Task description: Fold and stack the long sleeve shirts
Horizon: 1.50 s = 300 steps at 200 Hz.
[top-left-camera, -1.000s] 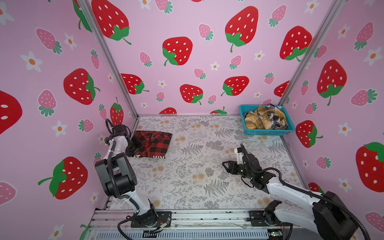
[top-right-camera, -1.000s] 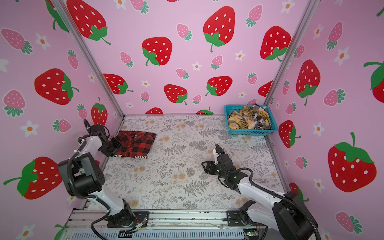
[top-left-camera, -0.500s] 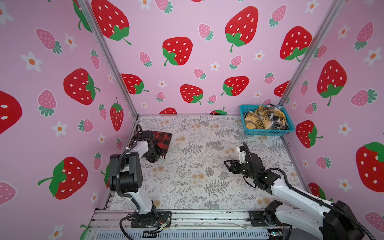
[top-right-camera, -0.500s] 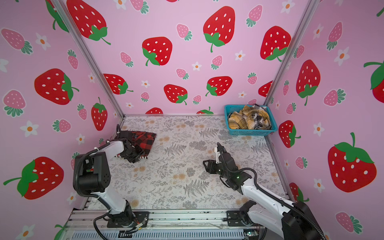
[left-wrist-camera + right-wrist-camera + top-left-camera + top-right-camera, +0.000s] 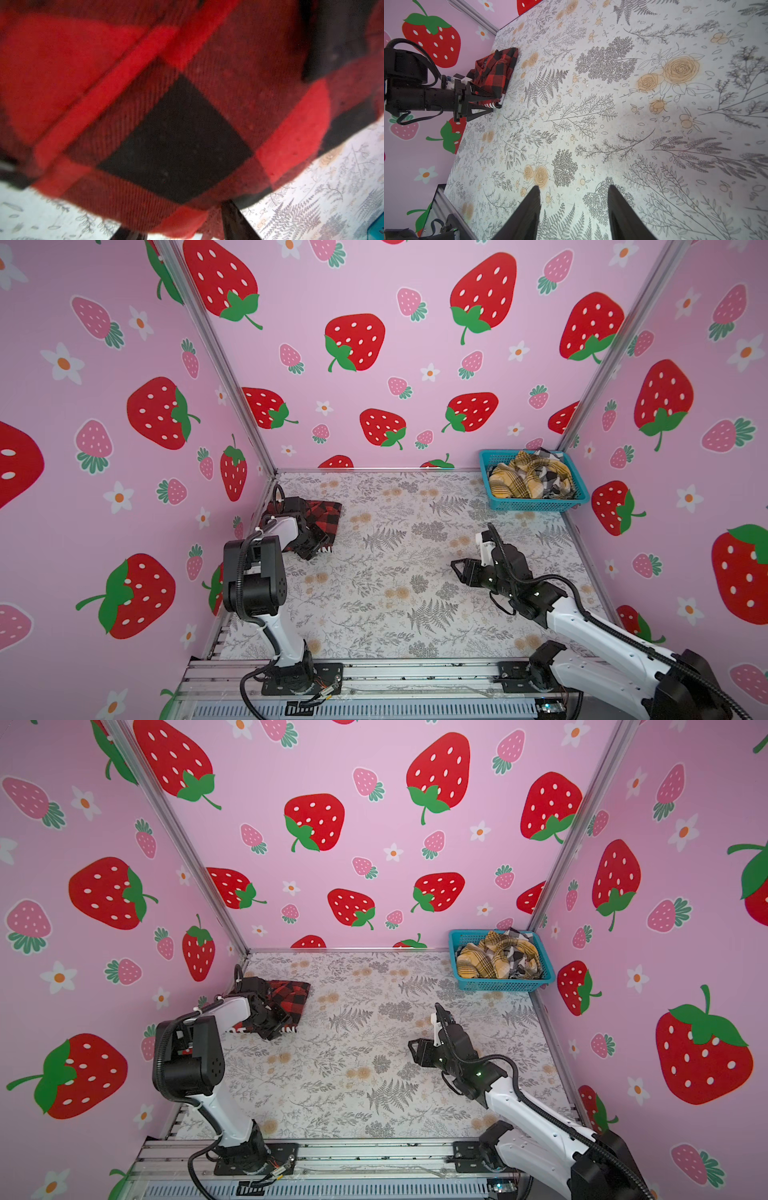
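By the left wall (image 5: 124, 489), the red-and-black shirt (image 5: 326, 516) lies folded, rumpled; left gripper (image 5: 493, 103), right gripper (image 5: 574, 187) spread.

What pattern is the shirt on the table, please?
The shirt is red-and-black buffalo check; best in left wrist view.

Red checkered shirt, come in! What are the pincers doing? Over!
Left pincer open, straddling red shirt's edge. Right pincer open, empty, over table. Yellow shirt, black-white shirt in basket. Nothing in the way.
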Each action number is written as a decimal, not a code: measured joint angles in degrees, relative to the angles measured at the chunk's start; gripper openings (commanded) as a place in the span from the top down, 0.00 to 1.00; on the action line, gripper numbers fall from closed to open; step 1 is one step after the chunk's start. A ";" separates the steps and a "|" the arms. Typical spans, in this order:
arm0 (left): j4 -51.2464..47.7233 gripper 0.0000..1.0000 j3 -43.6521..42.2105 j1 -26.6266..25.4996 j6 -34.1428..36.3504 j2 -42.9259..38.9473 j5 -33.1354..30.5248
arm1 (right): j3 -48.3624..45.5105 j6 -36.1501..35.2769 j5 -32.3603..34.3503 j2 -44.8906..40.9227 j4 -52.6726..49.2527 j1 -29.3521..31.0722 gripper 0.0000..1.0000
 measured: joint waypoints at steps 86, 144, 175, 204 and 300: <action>-1.77 0.20 -3.19 -3.54 8.31 -37.24 1.09 | 8.39 -5.42 18.93 -2.01 -6.12 -0.15 0.20; 12.28 0.01 -24.41 -4.11 16.90 -55.43 -6.60 | 10.49 -16.83 39.89 2.49 -3.13 -1.20 0.15; 16.41 0.01 -30.25 -4.07 20.17 -48.57 -14.27 | 5.99 -18.25 43.08 1.90 2.14 -8.98 0.15; 23.85 0.01 -34.27 -2.67 23.39 -44.50 -17.35 | -0.35 -19.21 46.66 1.73 6.71 -16.46 0.15; 52.61 0.01 -38.56 -0.72 28.20 -24.33 -12.17 | -18.97 -26.38 51.21 12.81 41.72 -29.14 0.13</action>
